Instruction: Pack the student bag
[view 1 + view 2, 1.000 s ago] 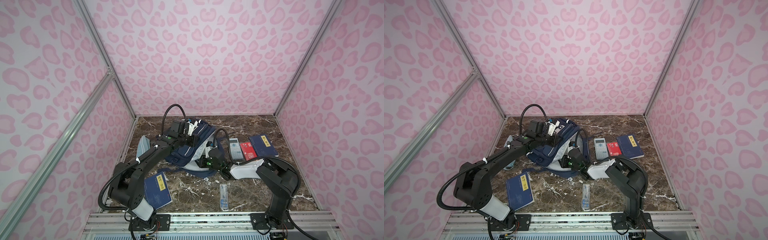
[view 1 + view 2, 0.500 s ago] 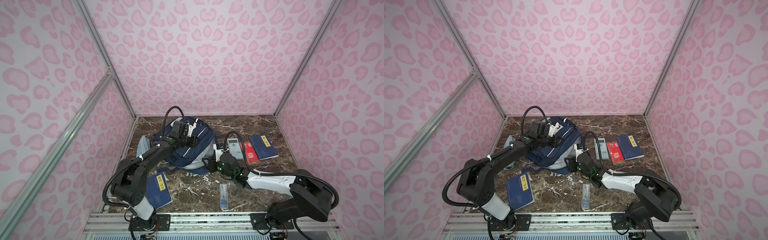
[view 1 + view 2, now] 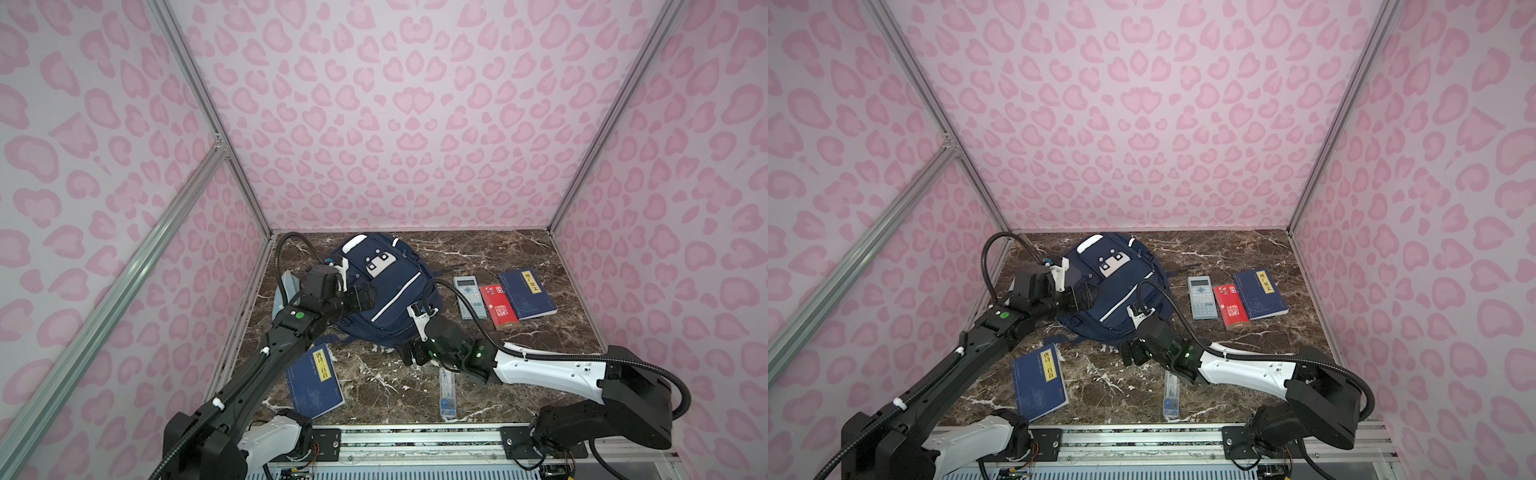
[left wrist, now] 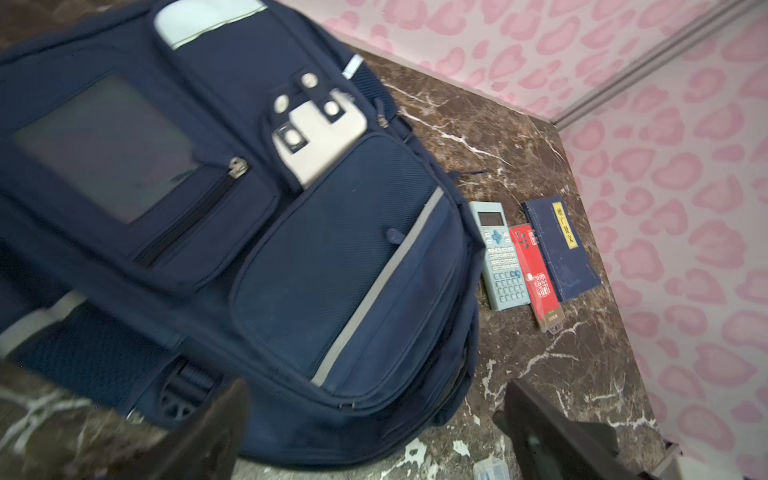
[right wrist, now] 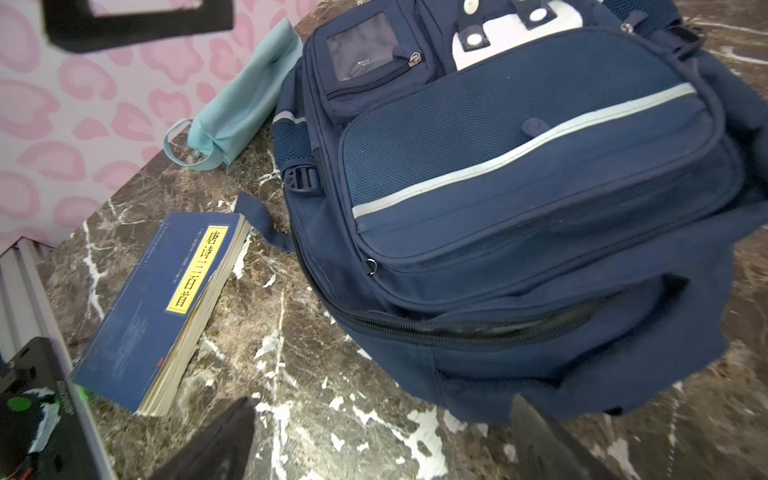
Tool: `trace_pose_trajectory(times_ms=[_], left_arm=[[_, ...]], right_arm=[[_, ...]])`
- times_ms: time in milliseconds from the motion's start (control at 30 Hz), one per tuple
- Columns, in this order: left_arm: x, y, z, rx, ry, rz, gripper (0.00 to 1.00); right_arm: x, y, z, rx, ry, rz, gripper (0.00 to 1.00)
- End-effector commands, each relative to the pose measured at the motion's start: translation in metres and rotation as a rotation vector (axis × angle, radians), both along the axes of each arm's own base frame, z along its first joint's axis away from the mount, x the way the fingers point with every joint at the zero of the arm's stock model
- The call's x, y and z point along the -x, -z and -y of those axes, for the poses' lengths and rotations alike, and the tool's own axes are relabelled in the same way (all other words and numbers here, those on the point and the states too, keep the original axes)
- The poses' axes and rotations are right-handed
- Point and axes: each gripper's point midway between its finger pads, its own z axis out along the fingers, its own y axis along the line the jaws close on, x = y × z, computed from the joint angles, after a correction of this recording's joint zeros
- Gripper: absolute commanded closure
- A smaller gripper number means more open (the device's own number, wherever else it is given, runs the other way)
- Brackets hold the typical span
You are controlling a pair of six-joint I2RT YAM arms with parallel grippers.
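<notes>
Student bag (image 3: 392, 291): navy fabric backpack lying front-up on the marble tabletop (image 3: 498, 253), toward the back and left of centre, its top end toward the rear wall. It has a white patch with dark dots near the top and a thin pale stripe running slantwise across the front pocket. In the right wrist view I read the long zip on its near side as partly parted.

Left gripper (image 3: 362, 298): over the bag's left flank. Its wrist view shows the fingers (image 4: 216, 432) spread wide with nothing pinched between them. I cannot tell whether they touch the fabric.

Right gripper (image 3: 410, 354): just off the bag's near edge, low over bare marble. Its fingers (image 5: 224, 436) are spread wide and hold nothing.

Pencil pouch (image 3: 286, 286): light blue, against the left wall, just beside the bag and partly hidden by the left arm.

Blue book (image 3: 316, 380): yellow title label, flat on the marble near the front left, apart from the bag, with a loose bag strap ending close to its far corner.

Clear plastic case (image 3: 447, 392): narrow, near the front edge, partly under the right arm. I cannot make out its contents.

Calculator (image 3: 469, 297): pale grey-blue, right of the bag and close to it.

Red booklet (image 3: 500, 307): just right of the calculator.

Second blue book (image 3: 528, 295): yellow label, rightmost in that row, edge to edge with the red booklet.
</notes>
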Motion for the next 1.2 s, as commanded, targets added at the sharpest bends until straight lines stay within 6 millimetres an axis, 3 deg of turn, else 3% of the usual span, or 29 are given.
trace_pose_trajectory(times_ms=[0, 100, 267, 533, 700, 833, 967, 1167], left_arm=[[0.035, 0.046, -0.028, 0.039, -0.126, -0.220, 0.02], [0.056, 0.075, -0.044, 0.047, -0.172, -0.335, 0.02], [0.089, 0.106, -0.110, -0.227, -0.439, -0.444, 0.02], [0.122, 0.128, -0.136, -0.192, -0.672, -0.440, 0.01], [0.127, 0.139, -0.139, -0.167, -0.705, -0.437, 0.02], [0.128, 0.159, -0.136, -0.167, -0.685, -0.474, 0.02], [0.120, 0.176, -0.124, -0.077, -0.660, -0.506, 0.01], [0.118, 0.180, -0.105, 0.051, -0.618, -0.488, 0.11]], right_arm=[[0.008, 0.004, -0.024, -0.022, -0.078, -0.022, 0.02], [0.019, 0.007, -0.044, -0.058, -0.135, -0.043, 0.02], [0.023, 0.020, -0.063, -0.072, -0.175, -0.100, 0.02], [0.026, 0.028, -0.079, -0.092, -0.221, -0.133, 0.02], [0.035, 0.035, -0.095, -0.162, -0.266, -0.196, 0.03], [0.039, 0.046, -0.111, -0.161, -0.286, -0.268, 0.03], [0.041, 0.049, -0.120, -0.149, -0.271, -0.290, 0.13], [0.048, 0.071, -0.140, -0.151, -0.294, -0.413, 0.24]])
